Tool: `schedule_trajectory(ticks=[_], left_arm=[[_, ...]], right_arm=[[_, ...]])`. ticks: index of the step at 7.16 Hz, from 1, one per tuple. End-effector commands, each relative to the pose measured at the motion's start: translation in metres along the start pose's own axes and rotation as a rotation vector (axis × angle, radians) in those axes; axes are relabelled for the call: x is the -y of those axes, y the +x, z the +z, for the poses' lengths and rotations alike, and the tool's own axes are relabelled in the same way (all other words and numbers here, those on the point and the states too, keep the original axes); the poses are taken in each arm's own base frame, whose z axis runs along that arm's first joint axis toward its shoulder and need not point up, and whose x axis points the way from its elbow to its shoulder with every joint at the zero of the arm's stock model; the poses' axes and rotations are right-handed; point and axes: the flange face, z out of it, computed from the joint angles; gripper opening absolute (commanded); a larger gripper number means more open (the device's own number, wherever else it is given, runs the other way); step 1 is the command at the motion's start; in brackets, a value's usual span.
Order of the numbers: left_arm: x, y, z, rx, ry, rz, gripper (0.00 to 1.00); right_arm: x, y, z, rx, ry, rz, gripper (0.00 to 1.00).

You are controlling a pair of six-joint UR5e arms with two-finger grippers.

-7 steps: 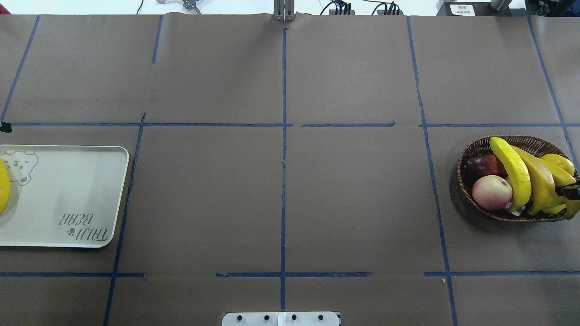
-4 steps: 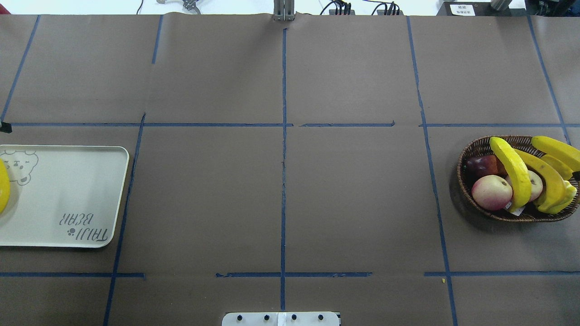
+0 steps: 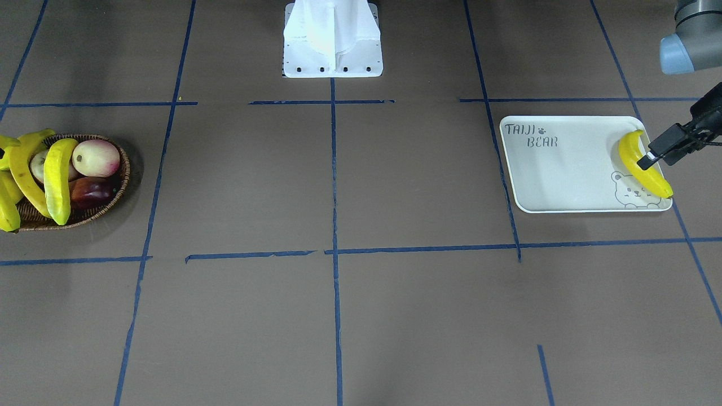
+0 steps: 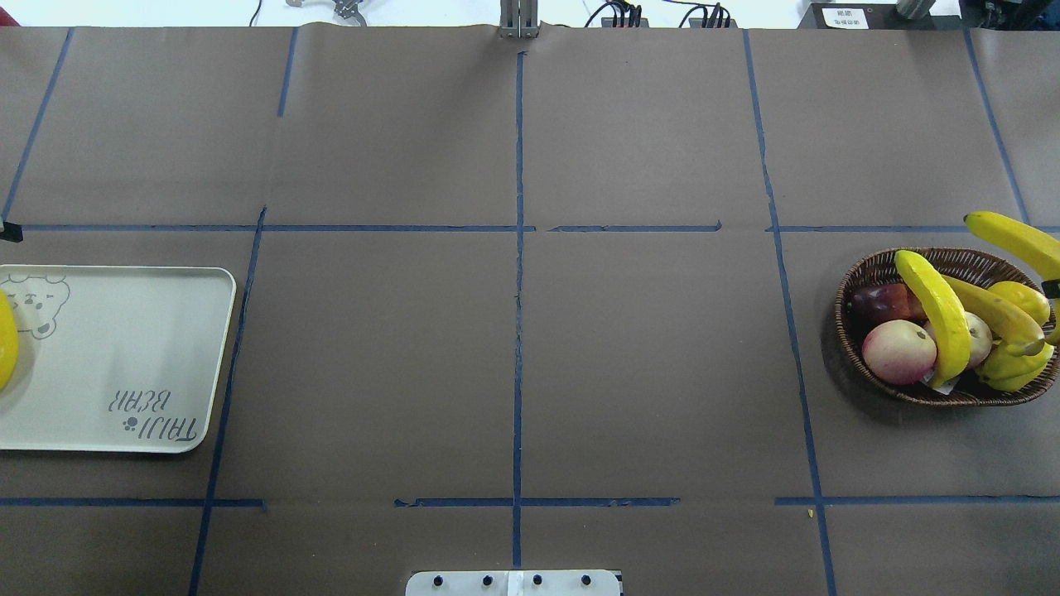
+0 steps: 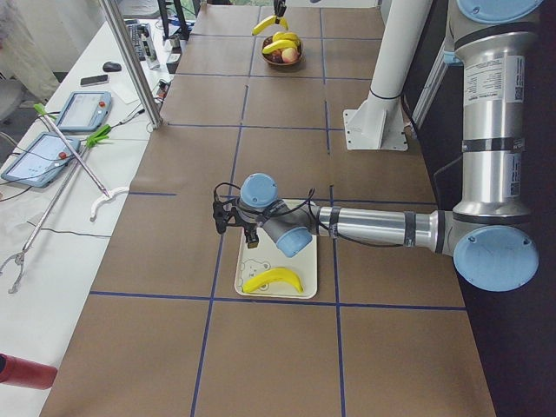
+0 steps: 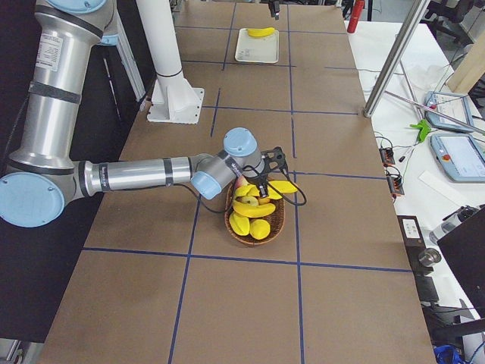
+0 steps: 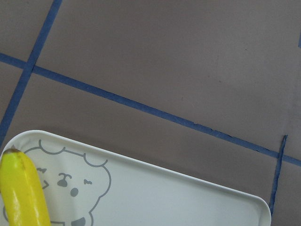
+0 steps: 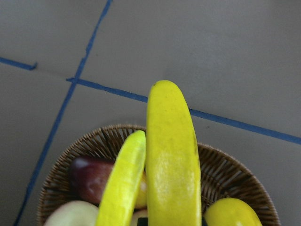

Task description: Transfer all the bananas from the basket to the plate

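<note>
Right hand (image 4: 1052,288) has hauled one banana up since a second ago. The lifted banana (image 4: 1014,240) was lying down in the pile, and now it hangs over the far rim of the basket, clear of the other fruit. The hand is clamped on it, right at the edge of the overhead view.

Everything else, big stuff first:

- The counter (image 4: 513,372) is covered in brown paper with a grid of blue tape lines.
- The right arm (image 6: 144,174) stretches out low to the basket end, and the left arm (image 5: 373,228) does the same to the plate end. They're well apart, at opposite ends of the counter.
- The plate (image 3: 564,175) sits flat on the robot's left side.
- The plate banana (image 3: 643,169) lies along the short edge at the bear-drawing end, and one tip reaches the rim at the corner.
- The left hand (image 3: 650,159) hovers just beside that banana, on the outer side. Its fingers are spread fully open.
- The basket (image 4: 861,281) is over on the robot's right.
- The long bright banana (image 4: 940,314) lies across the middle of the basket, with its end poking over the far rim.
- The second banana (image 4: 994,310) lies just beside it.
- The greenish banana (image 4: 1014,368) is tucked along the near edge.
- The pink apple (image 4: 898,352) sits at the inner side of the basket.
- The dark red apple (image 4: 886,302) is touching the pink one.
- Another pale apple (image 4: 979,335) is half hidden between the bananas.
- The stubby yellow fruit (image 4: 1020,298) sits toward the outer side.
</note>
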Motion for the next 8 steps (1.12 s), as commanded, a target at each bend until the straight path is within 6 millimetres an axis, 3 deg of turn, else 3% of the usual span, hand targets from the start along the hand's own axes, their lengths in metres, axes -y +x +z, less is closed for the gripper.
schedule_trajectory(ticks=[1, 2, 3, 4, 5, 6, 7, 8], left_arm=[[0.005, 0.043, -0.014, -0.082, 0.036, 0.034, 1.00], [0.017, 0.082, -0.016, -0.124, 0.045, 0.060, 1.00], [0.009, 0.112, -0.001, -0.147, 0.008, 0.030, 1.00], [0.003, 0.160, 0.008, -0.191, -0.023, 0.004, 1.00], [-0.001, 0.193, 0.006, -0.226, -0.042, -0.059, 1.00], [-0.018, 0.232, 0.008, -0.264, -0.080, -0.097, 1.00], [-0.032, 0.274, 0.017, -0.295, -0.131, -0.139, 1.00], [-0.040, 0.298, 0.021, -0.307, -0.166, -0.214, 1.00]], right_arm=[[0.051, -0.080, 0.020, 0.112, 0.022, -0.035, 0.02], [0.067, -0.112, 0.031, 0.153, 0.019, -0.027, 0.02], [0.082, -0.152, 0.064, 0.200, -0.016, -0.064, 0.03], [0.104, -0.191, 0.082, 0.242, -0.019, -0.098, 0.03], [0.108, -0.208, 0.081, 0.267, -0.017, -0.064, 0.03], [0.102, -0.230, 0.087, 0.321, 0.015, -0.039, 0.03], [0.093, -0.261, 0.098, 0.364, 0.072, -0.010, 0.02], [0.092, -0.299, 0.103, 0.406, 0.101, 0.066, 0.01]])
